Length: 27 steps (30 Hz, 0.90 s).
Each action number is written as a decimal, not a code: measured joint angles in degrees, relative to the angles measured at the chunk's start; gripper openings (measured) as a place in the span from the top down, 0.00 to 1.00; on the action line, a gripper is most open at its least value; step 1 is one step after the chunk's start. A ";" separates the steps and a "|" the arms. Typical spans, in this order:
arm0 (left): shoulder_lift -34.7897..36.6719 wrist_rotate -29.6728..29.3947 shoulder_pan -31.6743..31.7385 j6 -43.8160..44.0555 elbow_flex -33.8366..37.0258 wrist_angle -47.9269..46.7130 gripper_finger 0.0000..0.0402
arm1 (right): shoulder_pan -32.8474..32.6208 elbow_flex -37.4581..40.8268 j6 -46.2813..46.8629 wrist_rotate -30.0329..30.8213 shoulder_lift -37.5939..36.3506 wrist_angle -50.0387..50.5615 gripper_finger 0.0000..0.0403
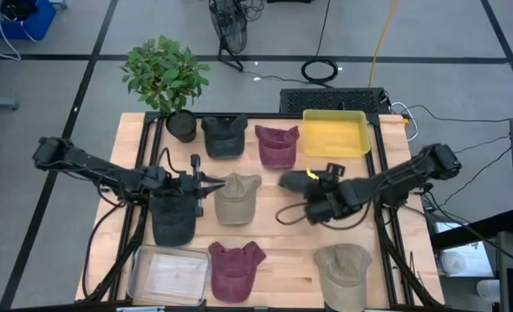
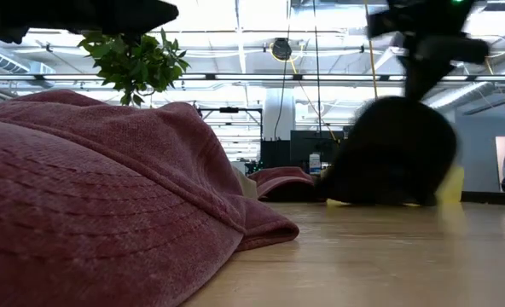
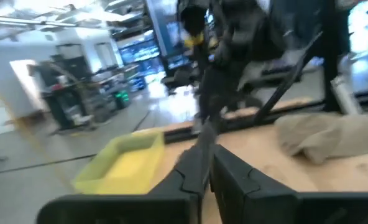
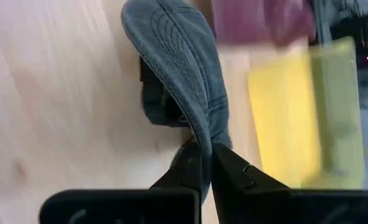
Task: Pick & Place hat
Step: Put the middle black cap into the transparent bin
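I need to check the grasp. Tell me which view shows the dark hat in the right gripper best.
The right wrist view: the dark grey hat fills it, its brim pinched between the right gripper fingers. The high view shows only a dark patch by the gripper. The low view shows a blurred silhouette. The left wrist view does not clearly show it.

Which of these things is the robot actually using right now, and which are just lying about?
In use: right claw, shut on the dark grey hat.
Lying about: potted plant, clear tray, yellow tray, back grey hat, back maroon hat, middle beige hat, front maroon hat, front beige hat, dark hat by the waiting left claw.
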State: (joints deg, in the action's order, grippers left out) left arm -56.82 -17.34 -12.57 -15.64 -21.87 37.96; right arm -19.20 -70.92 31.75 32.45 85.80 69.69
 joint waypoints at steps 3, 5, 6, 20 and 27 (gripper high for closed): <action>-1.26 -2.60 -0.70 -1.28 -0.62 -0.08 0.79 | 2.20 -2.82 -6.17 0.37 -0.02 -5.16 0.99; -1.98 -3.62 -1.34 -1.68 -1.27 0.05 0.70 | 3.47 -3.82 -10.09 -0.80 -0.02 -9.28 0.99; -2.36 -3.83 -1.70 -1.74 -1.57 -0.05 0.66 | 4.20 -4.00 -11.88 -2.10 -0.02 -11.52 0.99; -18.29 -12.77 -5.26 -2.84 -17.80 -11.80 0.32 | 11.36 -5.29 -20.78 -15.38 0.09 -25.40 0.99; -24.34 -12.18 -5.57 -1.71 -24.22 -12.49 0.32 | 11.36 -7.11 -20.56 -16.24 0.44 -24.42 0.99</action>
State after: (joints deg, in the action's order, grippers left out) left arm -81.15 -29.52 -18.14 -17.35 -46.10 25.47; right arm -7.84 -78.03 11.18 16.21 86.24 45.27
